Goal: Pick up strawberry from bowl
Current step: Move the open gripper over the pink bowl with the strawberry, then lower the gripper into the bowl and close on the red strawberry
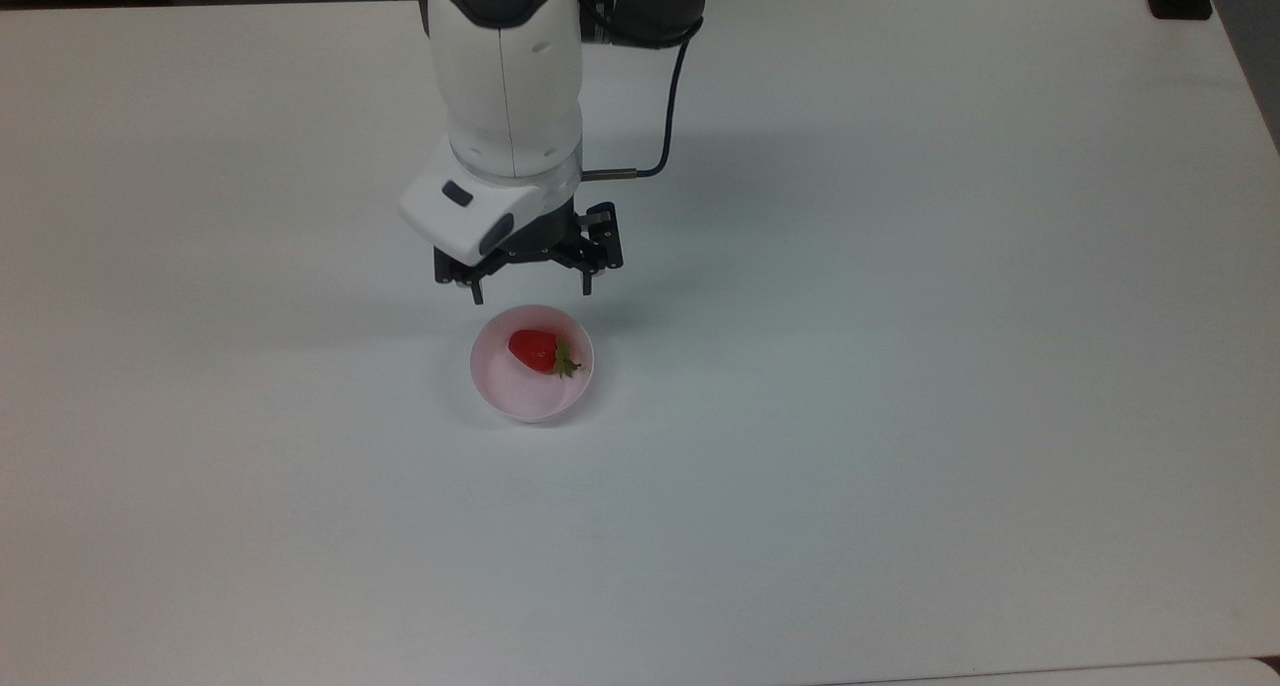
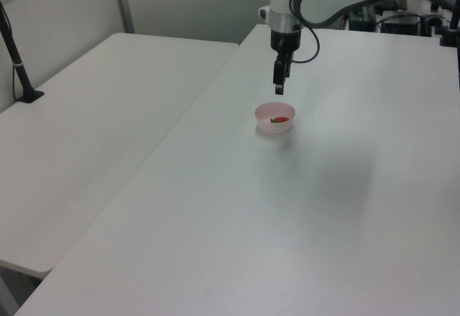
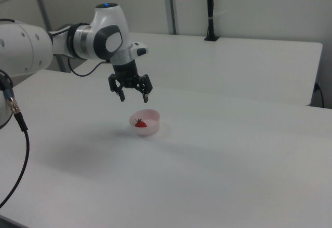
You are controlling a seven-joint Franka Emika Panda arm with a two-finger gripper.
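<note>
top view | claw [image 1: 531, 292] spread wide, empty, above bowl [image 1: 500, 391] | strawberry [image 1: 535, 351] inside

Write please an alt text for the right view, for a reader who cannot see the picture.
A white robot arm holds its open black gripper in the air just above a small pink bowl on a white table. A red strawberry lies inside the bowl, untouched. A second white table stands behind.
</note>
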